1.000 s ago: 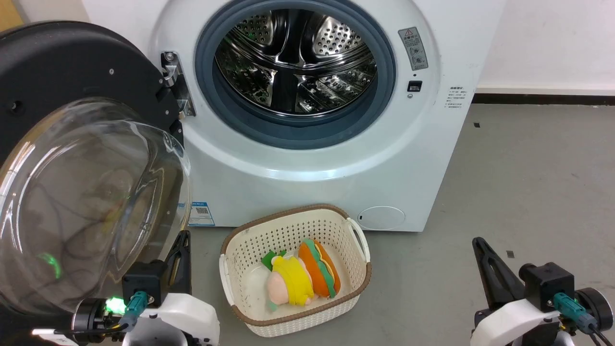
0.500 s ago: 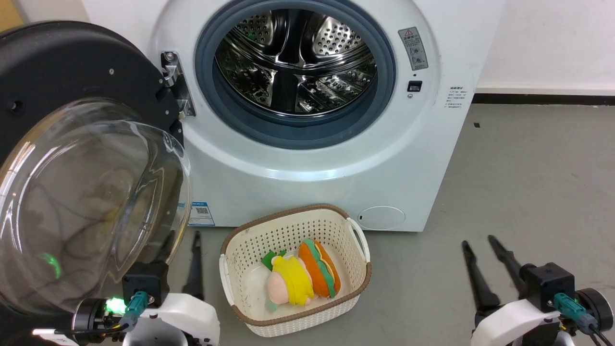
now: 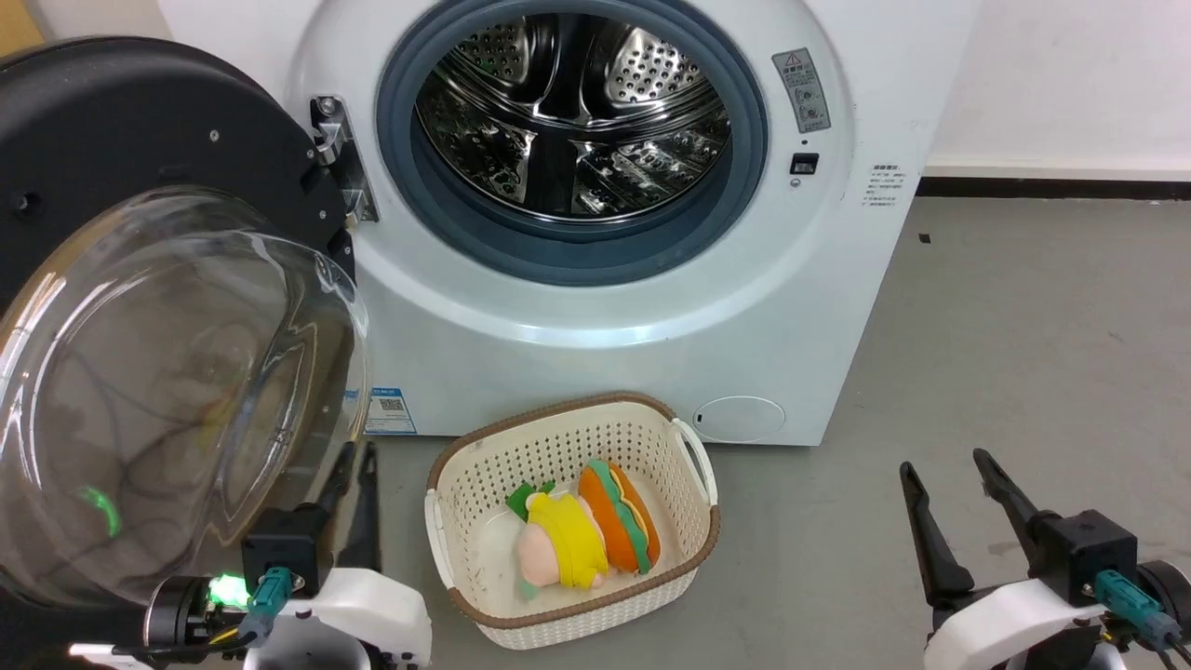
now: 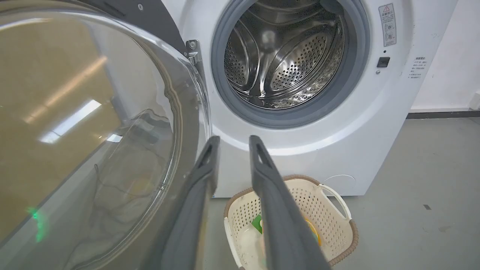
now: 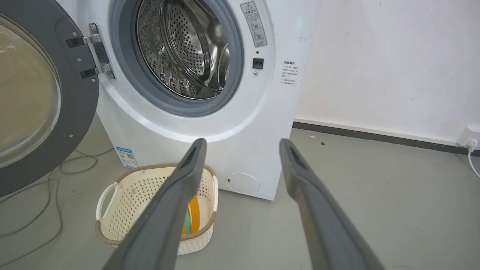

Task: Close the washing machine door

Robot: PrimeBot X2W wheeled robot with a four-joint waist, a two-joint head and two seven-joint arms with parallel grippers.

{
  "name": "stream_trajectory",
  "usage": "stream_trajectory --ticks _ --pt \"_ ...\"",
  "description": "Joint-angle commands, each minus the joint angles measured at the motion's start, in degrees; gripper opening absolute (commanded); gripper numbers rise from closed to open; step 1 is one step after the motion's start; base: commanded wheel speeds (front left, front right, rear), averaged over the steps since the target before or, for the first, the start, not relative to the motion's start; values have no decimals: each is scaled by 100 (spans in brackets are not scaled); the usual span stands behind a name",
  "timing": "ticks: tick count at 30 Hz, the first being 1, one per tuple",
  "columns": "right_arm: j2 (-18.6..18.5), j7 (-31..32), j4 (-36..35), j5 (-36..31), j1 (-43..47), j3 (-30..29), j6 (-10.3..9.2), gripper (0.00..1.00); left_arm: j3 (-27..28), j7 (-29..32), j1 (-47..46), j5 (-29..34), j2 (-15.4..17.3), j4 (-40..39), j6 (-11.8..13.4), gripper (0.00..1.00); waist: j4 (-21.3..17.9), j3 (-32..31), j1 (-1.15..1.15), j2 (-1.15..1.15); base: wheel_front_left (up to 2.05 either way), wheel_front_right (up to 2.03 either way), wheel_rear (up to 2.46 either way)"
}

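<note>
Door point(image 3: 140, 121) stands swung right out on its hinge point(image 3: 340, 158), with the glass bulge just to the left of the left gripper point(image 3: 359, 456) and well apart from the right gripper point(image 3: 943, 465). The left jaws are parted narrowly with nothing between them. The right jaws are spread wide and empty. A basket point(image 3: 568, 409) sits on the floor between the two grippers (probably below the door's swing). Risks: the left fingers could meet the curved glass rather than the black rim and skid off, and a weak push could leave the door short of shut.
</note>
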Motion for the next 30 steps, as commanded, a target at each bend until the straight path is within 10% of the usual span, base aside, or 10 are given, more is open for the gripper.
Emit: stream_trajectory --ticks 1,30 --pt "4 -71 6 61 -12 -36 10 100 -32 -85 -71 26 24 -20 69 0 25 8 0 0 0 0 0" --pt "11 -406 52 254 -68 -357 17 100 485 -420 -1052 -476 310 -1042 33 0 732 199 0 0 0 0 0"
